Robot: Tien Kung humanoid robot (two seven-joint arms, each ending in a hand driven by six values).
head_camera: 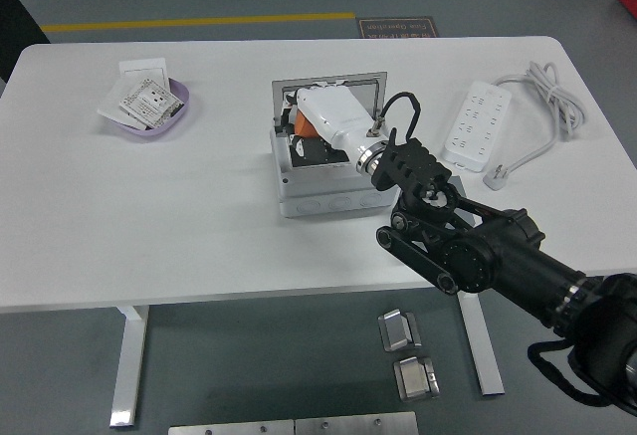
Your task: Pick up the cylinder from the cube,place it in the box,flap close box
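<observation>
the white-shelled right hand (307,128) is clamped on the orange cylinder (303,128), low over the open grey plastic box (328,191), so lifting looks done, with release and closing the clear-windowed lid (343,84) left.

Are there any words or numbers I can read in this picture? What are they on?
Floor mat behind the table: has lettering, too blurred to read.
Packets in the purple bowl: dark print, too small to read.
Box, power strip: no readable text.
</observation>
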